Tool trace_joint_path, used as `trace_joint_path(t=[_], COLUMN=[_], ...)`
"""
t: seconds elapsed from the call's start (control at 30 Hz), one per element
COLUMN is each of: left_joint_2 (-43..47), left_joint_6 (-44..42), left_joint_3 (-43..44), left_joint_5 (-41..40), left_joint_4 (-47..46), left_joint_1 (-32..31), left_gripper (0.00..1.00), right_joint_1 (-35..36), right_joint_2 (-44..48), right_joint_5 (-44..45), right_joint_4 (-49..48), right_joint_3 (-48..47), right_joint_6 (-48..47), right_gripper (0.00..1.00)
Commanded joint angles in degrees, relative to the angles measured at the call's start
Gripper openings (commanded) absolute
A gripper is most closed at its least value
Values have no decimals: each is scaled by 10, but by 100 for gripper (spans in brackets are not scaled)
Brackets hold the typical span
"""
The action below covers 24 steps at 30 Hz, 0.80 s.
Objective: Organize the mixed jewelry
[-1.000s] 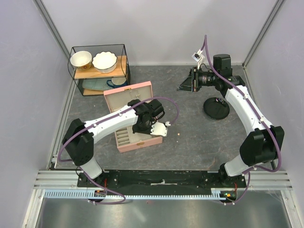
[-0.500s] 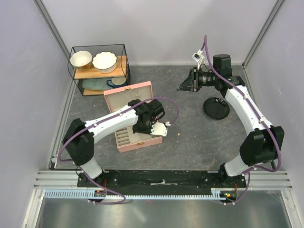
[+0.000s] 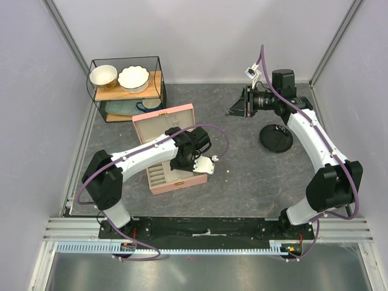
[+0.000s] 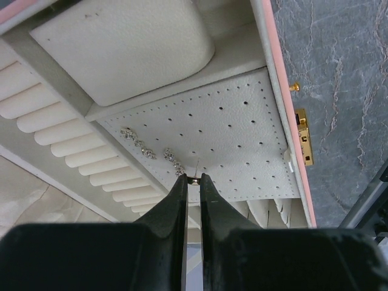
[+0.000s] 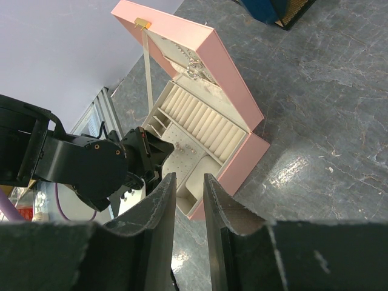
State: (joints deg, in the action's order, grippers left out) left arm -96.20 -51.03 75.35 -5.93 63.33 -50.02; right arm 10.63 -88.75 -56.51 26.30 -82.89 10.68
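From above, my left arm (image 3: pixel 145 154) reaches over the open pink box (image 3: pixel 162 120). Its wrist covers the box's back right part, so my left jaws are hidden in this view. A pale speck (image 3: pixel 228 173) lies alone on the tabletop (image 3: pixel 242 194), just right of the box and too small to identify. My right arm (image 3: pixel 312 136) is raised at the far right, beyond the black disc stand (image 3: pixel 276 138). Its jaws point left, and I cannot tell their gap from here.

Through my left wrist camera, my left jaws are clenched almost together. The fingertips (image 4: pixel 180 188) pinch a tiny gold piece (image 4: pixel 194 178) with a thin pin standing up from it. It hangs just over the box's white perforated panel (image 4: pixel 236 139), and I cannot tell whether it touches. A few sparkling pieces (image 4: pixel 145 150) sit on that panel, close to my tips. The ring rolls (image 4: pixel 54 130) run off the left edge, and my own fingers cover the panel's near part. A gold clasp (image 4: pixel 302 145) shows on the box's pink rim.

Through my right wrist camera, my right jaws are released, and the fingers (image 5: pixel 162 200) stand apart with nothing between them, high above the bare tabletop. Something silvery (image 5: pixel 193 65) glints inside the lid, too small to make out.
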Motion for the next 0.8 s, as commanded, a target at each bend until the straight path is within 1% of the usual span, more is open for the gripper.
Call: trace_joint_path(t=[0.0, 0.77], left_joint_2=[-2, -12], left_joint_6=[-7, -7], left_joint_3=[12, 16], left_joint_5=[-5, -15], left_joint_4=[-8, -13], left_joint_1=[-5, -5], left_gripper=[2, 1], right_joint_1=[-3, -4], right_joint_2=[6, 7], right_joint_5=[-6, -9], right_joint_4=[-8, -8], right_joint_3=[2, 4], right_joint_6=[-12, -13], right_gripper=[32, 32])
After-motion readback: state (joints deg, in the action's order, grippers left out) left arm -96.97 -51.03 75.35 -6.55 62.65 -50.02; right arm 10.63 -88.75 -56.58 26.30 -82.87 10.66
